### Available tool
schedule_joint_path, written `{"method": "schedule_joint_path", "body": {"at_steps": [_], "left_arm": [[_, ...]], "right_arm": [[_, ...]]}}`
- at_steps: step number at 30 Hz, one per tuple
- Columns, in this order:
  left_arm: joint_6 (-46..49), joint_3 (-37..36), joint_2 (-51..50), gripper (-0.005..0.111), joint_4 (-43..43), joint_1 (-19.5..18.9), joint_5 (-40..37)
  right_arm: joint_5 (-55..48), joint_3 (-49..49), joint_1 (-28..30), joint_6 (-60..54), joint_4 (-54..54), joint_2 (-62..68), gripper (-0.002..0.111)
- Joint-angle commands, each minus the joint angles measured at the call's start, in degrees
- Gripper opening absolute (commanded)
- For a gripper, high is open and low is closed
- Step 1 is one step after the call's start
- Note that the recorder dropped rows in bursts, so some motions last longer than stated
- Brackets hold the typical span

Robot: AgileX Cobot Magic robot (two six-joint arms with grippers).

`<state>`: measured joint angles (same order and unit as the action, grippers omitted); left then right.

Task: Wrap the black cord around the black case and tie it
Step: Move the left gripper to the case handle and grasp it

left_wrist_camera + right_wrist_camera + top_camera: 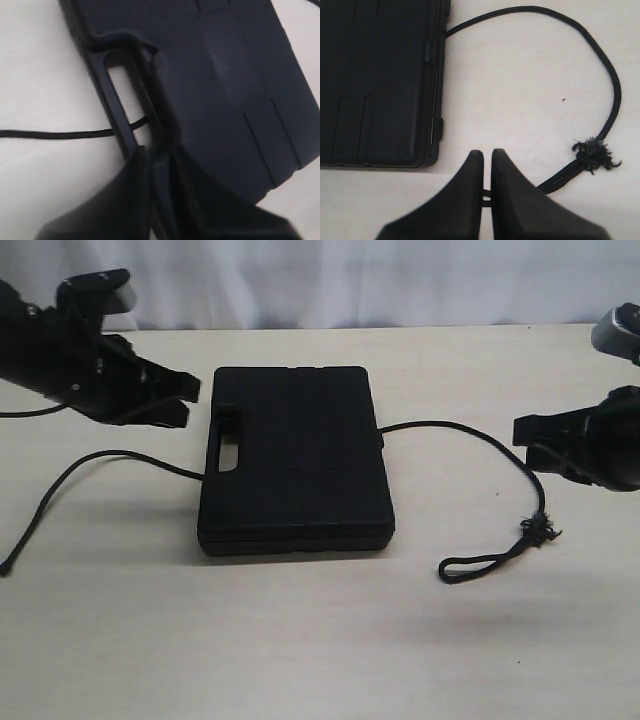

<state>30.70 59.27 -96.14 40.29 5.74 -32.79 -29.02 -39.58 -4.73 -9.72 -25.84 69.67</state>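
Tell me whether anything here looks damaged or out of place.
One thing: the black cord is frayed at the knot near its looped end, on the table right of the black case in the exterior view; loose fibres stick out there. The cord only passes under the case, not yet wrapped.

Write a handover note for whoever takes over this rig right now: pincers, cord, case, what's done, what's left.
Left pincer: slightly open, empty, hovering by the black case at its handle side.
Right pincer: shut, empty, on the case's other side.
The black cord runs under the case, both ends lying on the table, frayed knot on the right.
Done: cord laid beneath case.
Left: bring ends over the lid, tie.
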Motion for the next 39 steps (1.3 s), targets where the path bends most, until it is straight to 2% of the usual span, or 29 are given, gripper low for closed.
{"method": "schedule_joint_path", "body": {"at_steps": [1,4,7,18,27,30,35,37,39], "left_arm": [[0.6,2.9,-3.8,0.032,0.3,2.3,0.6],[-1.2,3.8,-6.4,0.044,-0.1,2.3,2.4],[-5.3,4.6,-8.9,0.047,-2.7,2.3,4.1],[-9.3,9.5,-19.1,0.047,-4.2,2.2,5.1],[-9.3,10.2,-23.5,0.047,1.7,2.3,9.1],[-9.3,10.2,-23.5,0.039,3.9,2.3,9.8],[-8.0,10.2,-23.5,0.008,5.5,2.3,9.2],[-8.0,10.2,-23.3,0.0,7.1,2.3,8.2],[-8.3,10.2,-22.7,0.0,7.4,2.2,7.8]], "right_arm": [[0.6,-0.3,-0.1,-1.1,-0.7,0.2,0.005],[0.6,-0.3,-0.1,-1.1,-0.7,0.2,0.005],[0.6,-0.3,-0.1,-1.1,-0.7,0.2,0.005],[1.6,-0.3,-0.1,-1.1,-0.7,0.2,0.005],[2.5,-0.2,-0.1,-1.1,-0.7,0.2,0.005],[3.0,-0.2,-0.1,-1.1,-0.7,0.2,0.005],[3.4,-0.2,-0.1,-1.1,-0.7,0.2,0.005],[3.5,-0.2,-0.1,-1.1,-0.7,0.2,0.005],[3.7,-0.2,-0.1,-1.1,-0.7,0.2,0.005]]}}
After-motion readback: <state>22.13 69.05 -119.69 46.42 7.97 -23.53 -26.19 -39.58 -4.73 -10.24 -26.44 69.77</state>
